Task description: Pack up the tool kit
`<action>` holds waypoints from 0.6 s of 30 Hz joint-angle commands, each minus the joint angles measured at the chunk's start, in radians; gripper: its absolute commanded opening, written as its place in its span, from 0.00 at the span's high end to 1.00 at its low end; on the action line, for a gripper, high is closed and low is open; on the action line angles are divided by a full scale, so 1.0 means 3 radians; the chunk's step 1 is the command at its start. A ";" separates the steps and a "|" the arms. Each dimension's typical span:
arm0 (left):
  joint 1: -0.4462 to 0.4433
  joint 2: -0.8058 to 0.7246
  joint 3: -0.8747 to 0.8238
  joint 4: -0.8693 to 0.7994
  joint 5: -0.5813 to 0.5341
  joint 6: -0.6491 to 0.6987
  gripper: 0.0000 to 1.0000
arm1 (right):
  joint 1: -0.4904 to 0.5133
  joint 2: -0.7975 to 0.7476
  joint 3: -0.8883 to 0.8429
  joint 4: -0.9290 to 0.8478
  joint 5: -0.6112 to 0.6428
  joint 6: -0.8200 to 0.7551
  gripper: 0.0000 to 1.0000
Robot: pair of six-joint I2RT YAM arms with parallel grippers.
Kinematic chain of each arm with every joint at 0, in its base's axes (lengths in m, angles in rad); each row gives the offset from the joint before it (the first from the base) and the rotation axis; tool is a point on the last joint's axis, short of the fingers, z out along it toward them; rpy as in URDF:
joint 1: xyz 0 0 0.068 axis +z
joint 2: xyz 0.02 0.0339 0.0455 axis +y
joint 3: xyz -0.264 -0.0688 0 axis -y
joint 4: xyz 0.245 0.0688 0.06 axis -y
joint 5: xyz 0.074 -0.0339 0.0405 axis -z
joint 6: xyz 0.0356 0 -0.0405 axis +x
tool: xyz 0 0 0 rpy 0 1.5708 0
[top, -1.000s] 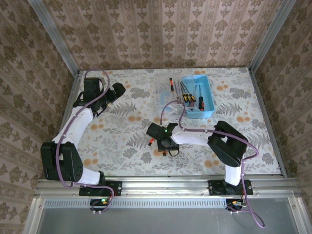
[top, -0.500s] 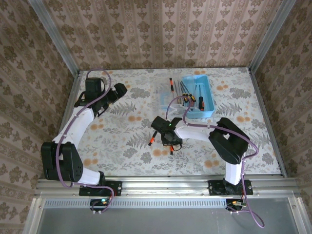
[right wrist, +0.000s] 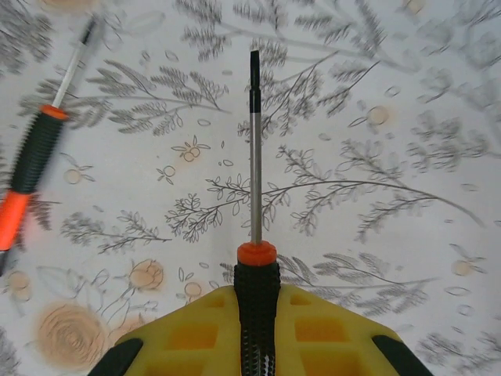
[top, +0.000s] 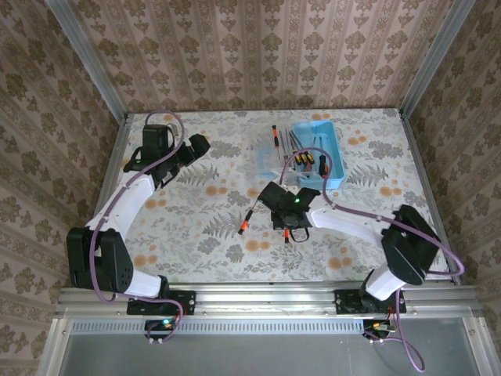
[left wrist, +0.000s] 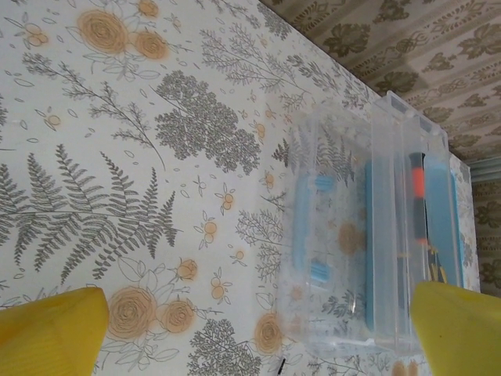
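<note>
My right gripper (right wrist: 257, 305) is shut on a screwdriver (right wrist: 256, 274) by its black knurled handle; the orange collar and steel shaft point away from me over the floral table. From above, this gripper (top: 286, 221) hangs mid-table, just in front of the tool kit. A second black-and-orange screwdriver (right wrist: 33, 166) lies loose on the table (top: 245, 223) to its left. The tool kit is a blue tray (top: 338, 157) holding several screwdrivers (top: 310, 161), with a clear lid (top: 268, 153) open beside it. My left gripper (top: 196, 146) is open and holds nothing, left of the clear lid (left wrist: 337, 235).
Metal rails and wallpapered walls bound the table (top: 196, 211) on three sides. One orange-handled screwdriver (left wrist: 417, 176) lies in the clear half of the case. The right arm's purple cable (top: 270, 168) loops over the front of the kit.
My right gripper closed on one of the two screwdrivers and carried it right, toward the kit, leaving the other on the table. The left gripper shifted slightly right, still open.
</note>
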 commanded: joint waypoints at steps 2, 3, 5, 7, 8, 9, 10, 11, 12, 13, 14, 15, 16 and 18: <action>-0.0068 -0.0021 0.0008 0.0016 -0.0004 0.0066 0.00 | -0.0148 -0.0301 0.0357 -0.0420 0.0291 -0.0356 0.86; -0.0071 -0.0019 0.0016 0.0018 0.0000 0.0066 0.00 | -0.0201 -0.0321 0.0442 -0.0439 0.0295 -0.0451 0.86; -0.0109 -0.0015 0.0014 0.0018 0.0001 0.0066 0.00 | -0.0386 -0.0277 0.0705 -0.0467 0.0279 -0.0686 0.85; -0.0159 -0.0009 0.0007 0.0018 -0.0004 0.0078 0.00 | -0.0559 -0.0146 0.1000 -0.0497 0.0244 -0.0927 0.86; -0.0194 -0.0002 0.0010 0.0019 -0.0009 0.0089 0.00 | -0.0643 -0.0045 0.1138 -0.0457 0.0223 -0.1063 0.85; -0.0226 0.0013 0.0015 0.0011 -0.0009 0.0096 0.00 | -0.0717 0.0031 0.1237 -0.0388 0.0184 -0.1181 0.85; -0.0261 0.0027 0.0029 -0.0003 -0.0009 0.0106 0.00 | -0.0810 0.0137 0.1365 -0.0336 0.0161 -0.1250 0.85; -0.0297 0.0041 0.0038 -0.0016 -0.0009 0.0121 0.00 | -0.0911 0.0262 0.1505 -0.0304 0.0103 -0.1306 0.86; -0.0324 0.0056 0.0051 -0.0027 -0.0009 0.0130 0.00 | -0.0990 0.0371 0.1623 -0.0271 0.0018 -0.1358 0.85; -0.0356 0.0068 0.0060 -0.0038 -0.0009 0.0140 0.00 | -0.1068 0.0499 0.1749 -0.0223 -0.0020 -0.1408 0.85; -0.0381 0.0075 0.0061 -0.0045 -0.0012 0.0147 0.00 | -0.1137 0.0633 0.1860 -0.0188 -0.0065 -0.1457 0.85; -0.0401 0.0076 0.0064 -0.0049 -0.0013 0.0152 0.00 | -0.1192 0.0760 0.1995 -0.0191 -0.0150 -0.1513 0.85; -0.0418 0.0078 0.0071 -0.0052 -0.0013 0.0158 0.00 | -0.1241 0.0910 0.2160 -0.0223 -0.0198 -0.1533 0.85; -0.0440 0.0076 0.0081 -0.0064 -0.0012 0.0168 0.00 | -0.1309 0.1166 0.2427 -0.0243 -0.0247 -0.1566 0.85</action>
